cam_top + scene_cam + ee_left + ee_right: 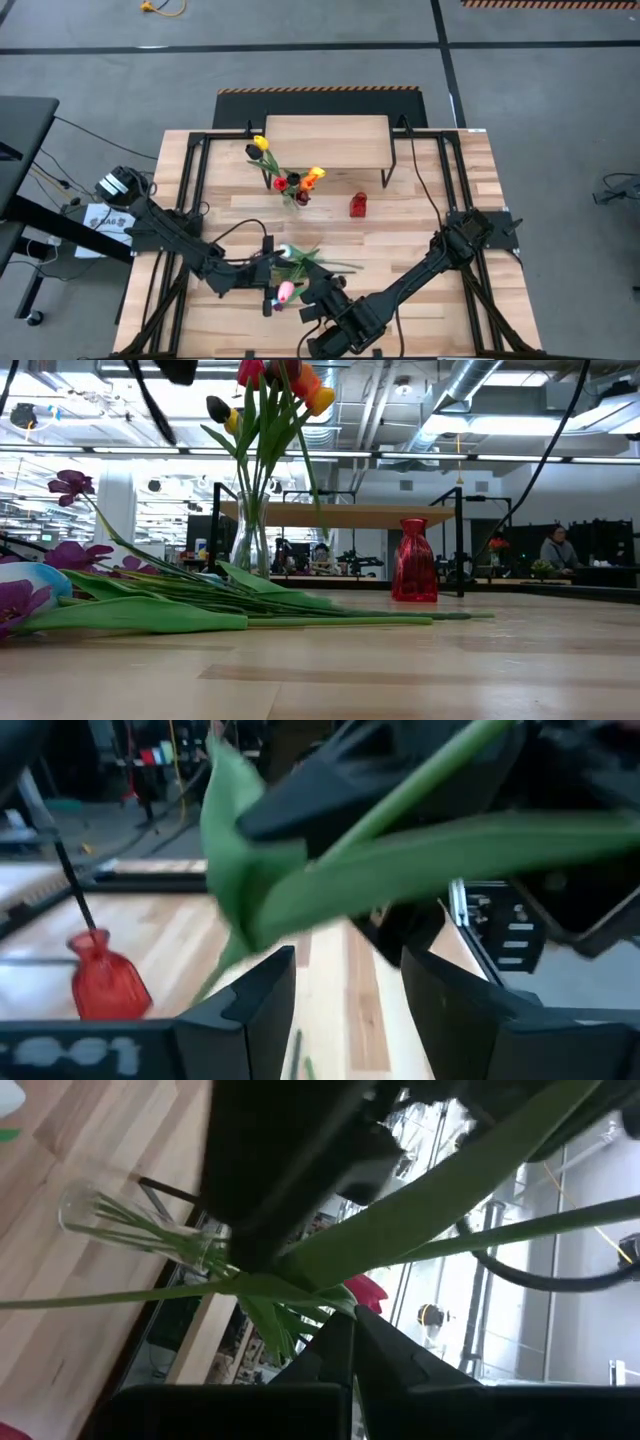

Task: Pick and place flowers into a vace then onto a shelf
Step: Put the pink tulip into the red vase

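Observation:
A clear vase (295, 195) holding red, yellow and orange tulips stands in front of the shelf (325, 140). Beside it is a small red vase (358, 205). Loose flowers (300, 262) lie on the table near its front edge, purple heads among them. My right gripper (352, 1320) is over them, shut on a green tulip stem (420, 780) raised off the table. My left gripper (348, 960) is open just short of that stem's leaves (430, 850), which cross in front of its fingertips. Whether they touch does not show. My right gripper pinches the green stem between its two shut fingers, close to where the long leaves branch off (330, 1302). The fingers lie across the stem. The stem and leaves stretch out to both sides of the fingers, clear of the table.
The pile of stems (250, 605) spreads low across the table's near left part. A black frame (200, 180) runs along the table's sides. People sit in the room behind the far edge (555, 550).

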`<move>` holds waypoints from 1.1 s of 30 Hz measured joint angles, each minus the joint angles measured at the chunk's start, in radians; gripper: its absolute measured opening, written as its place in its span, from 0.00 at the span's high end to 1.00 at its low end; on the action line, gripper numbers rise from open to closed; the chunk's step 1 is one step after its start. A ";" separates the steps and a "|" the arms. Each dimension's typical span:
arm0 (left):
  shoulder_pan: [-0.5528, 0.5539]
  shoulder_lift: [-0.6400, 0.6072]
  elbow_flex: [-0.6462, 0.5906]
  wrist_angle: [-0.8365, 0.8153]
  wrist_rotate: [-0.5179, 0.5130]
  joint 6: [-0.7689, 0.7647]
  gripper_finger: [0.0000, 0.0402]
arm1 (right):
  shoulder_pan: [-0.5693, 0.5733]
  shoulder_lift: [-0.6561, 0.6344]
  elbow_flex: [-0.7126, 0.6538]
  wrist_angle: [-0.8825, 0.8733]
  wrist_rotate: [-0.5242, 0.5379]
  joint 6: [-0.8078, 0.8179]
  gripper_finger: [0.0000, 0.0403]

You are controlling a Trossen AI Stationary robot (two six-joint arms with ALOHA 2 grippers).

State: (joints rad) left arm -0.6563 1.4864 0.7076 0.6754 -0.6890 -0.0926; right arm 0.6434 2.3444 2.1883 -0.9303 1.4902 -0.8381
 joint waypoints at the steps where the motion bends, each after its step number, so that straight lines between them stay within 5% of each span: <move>1: 0.000 0.003 0.009 0.000 -0.010 0.021 0.56 | 0.000 0.000 0.000 0.000 0.000 0.000 1.00; 18: 0.000 0.005 0.030 -0.053 -0.154 0.095 0.56 | 0.014 0.000 0.000 0.006 -0.004 0.000 1.00; 33: 0.000 0.005 0.030 -0.003 -0.161 0.106 0.56 | 0.018 0.000 0.000 0.043 -0.031 -0.001 1.00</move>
State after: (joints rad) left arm -0.6567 1.4914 0.7376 0.6727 -0.8501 0.0134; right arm 0.6609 2.3444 2.1883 -0.8876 1.4597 -0.8388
